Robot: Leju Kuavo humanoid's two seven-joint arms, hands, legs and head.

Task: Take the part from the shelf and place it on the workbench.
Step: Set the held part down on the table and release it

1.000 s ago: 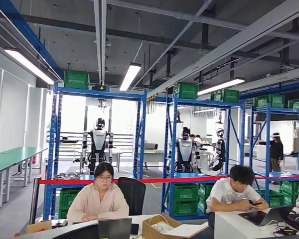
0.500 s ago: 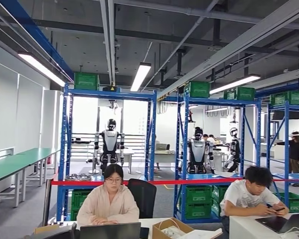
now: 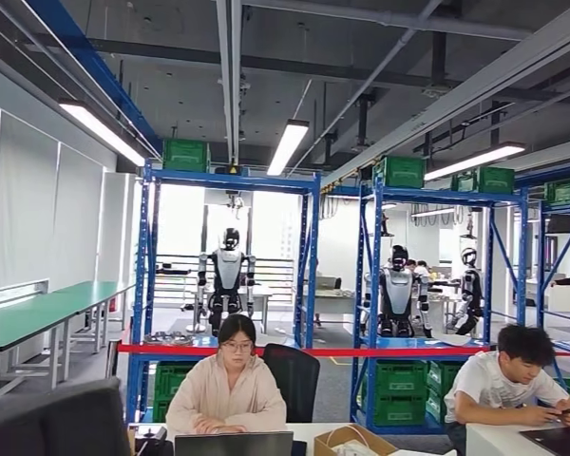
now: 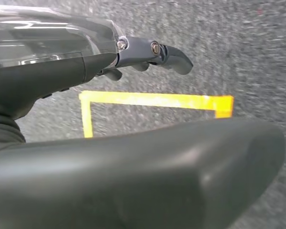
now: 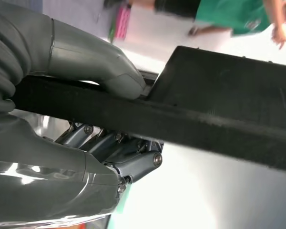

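Note:
In the right wrist view my right hand (image 5: 109,124) grips a flat black part (image 5: 220,105). The thumb (image 5: 98,62) presses one face and the darker fingers (image 5: 134,155) curl against the other. The part runs on past the hand and out of the picture. In the left wrist view my left hand (image 4: 145,90) hangs over the grey floor. Its fingers (image 4: 159,50) are stretched out apart from the thick thumb (image 4: 192,176), with nothing between them. Blue shelves (image 3: 307,275) stand across the room in the head view.
Two people sit at desks in front: one behind a laptop (image 3: 228,385), one at the right (image 3: 515,385). Red tape (image 3: 383,351) runs along the shelves. Green workbenches (image 3: 31,318) line the left wall. A dark grey rounded shape (image 3: 52,418) sits in the lower left corner. Yellow tape (image 4: 152,100) marks the floor.
The whole head picture has slid to the right, so the camera has turned left. The dark grey shape in the lower left corner has grown larger.

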